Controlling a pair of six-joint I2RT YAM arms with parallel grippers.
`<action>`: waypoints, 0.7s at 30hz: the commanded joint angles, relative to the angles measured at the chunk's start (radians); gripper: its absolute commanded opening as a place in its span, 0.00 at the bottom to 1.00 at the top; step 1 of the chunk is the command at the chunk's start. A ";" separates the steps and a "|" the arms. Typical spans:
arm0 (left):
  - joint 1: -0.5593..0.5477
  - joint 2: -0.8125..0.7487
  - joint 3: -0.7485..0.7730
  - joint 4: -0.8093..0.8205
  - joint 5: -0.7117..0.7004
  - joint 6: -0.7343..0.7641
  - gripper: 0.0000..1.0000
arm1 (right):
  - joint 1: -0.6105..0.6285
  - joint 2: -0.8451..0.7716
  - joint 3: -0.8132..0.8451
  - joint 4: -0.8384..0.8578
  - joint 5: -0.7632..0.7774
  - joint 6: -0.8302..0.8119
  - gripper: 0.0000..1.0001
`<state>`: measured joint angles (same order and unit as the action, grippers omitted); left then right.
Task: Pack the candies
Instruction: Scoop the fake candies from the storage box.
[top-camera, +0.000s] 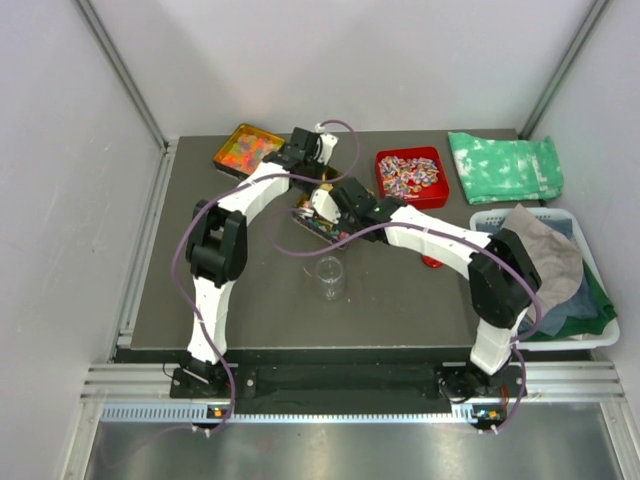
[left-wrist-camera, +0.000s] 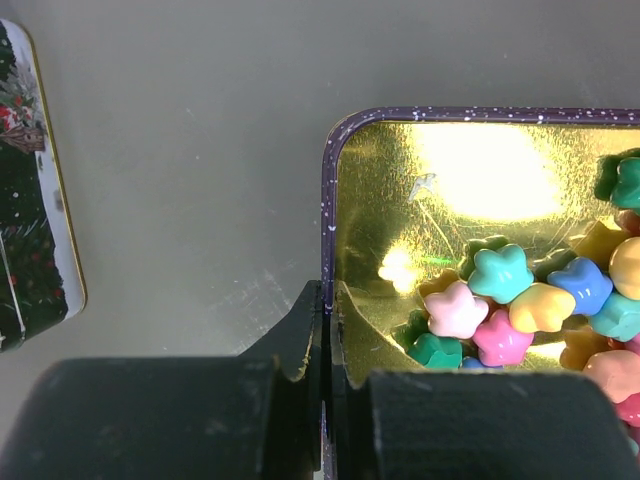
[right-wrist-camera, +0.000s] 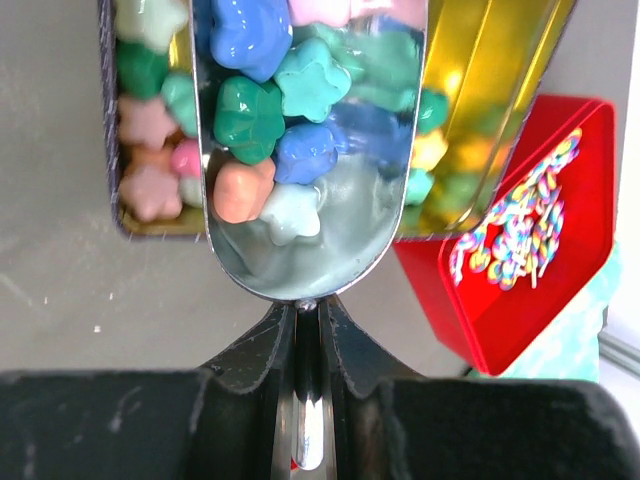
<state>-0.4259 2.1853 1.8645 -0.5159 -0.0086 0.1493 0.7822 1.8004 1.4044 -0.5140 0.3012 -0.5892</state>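
Note:
The candies (left-wrist-camera: 520, 300) are small star-shaped sweets in pink, blue, green and yellow, lying in an open tin (left-wrist-camera: 480, 170) with a gold inside and a dark speckled rim. My left gripper (left-wrist-camera: 326, 300) is shut on the tin's rim on its left side. My right gripper (right-wrist-camera: 308, 320) is shut on the handle of a metal scoop (right-wrist-camera: 310, 240). The scoop is loaded with several candies (right-wrist-camera: 280, 100) and sits over the tin (right-wrist-camera: 500, 80). In the top view both grippers, left (top-camera: 312, 203) and right (top-camera: 338, 208), meet at the tin (top-camera: 308, 222) mid-table.
A clear glass cup (top-camera: 329, 277) stands in front of the tin. A red tray (top-camera: 411, 177) of striped sweets is to the right and an orange tray (top-camera: 245, 148) of gummies at the back left. A printed lid (left-wrist-camera: 30, 200) lies left of the tin. A green cloth (top-camera: 505, 165) and a white basket (top-camera: 600, 335) are far right.

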 joint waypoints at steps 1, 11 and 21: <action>0.013 -0.016 0.071 0.067 0.039 -0.045 0.00 | -0.006 -0.098 -0.053 0.054 -0.004 0.025 0.00; 0.042 0.021 0.102 0.042 0.079 -0.054 0.00 | -0.032 -0.237 -0.162 0.106 -0.057 0.068 0.00; 0.070 0.079 0.101 0.022 0.130 -0.048 0.00 | -0.057 -0.435 -0.248 0.043 -0.269 0.046 0.00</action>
<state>-0.3660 2.2715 1.9163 -0.5282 0.0559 0.1291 0.7300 1.4643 1.1725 -0.4782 0.1547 -0.5453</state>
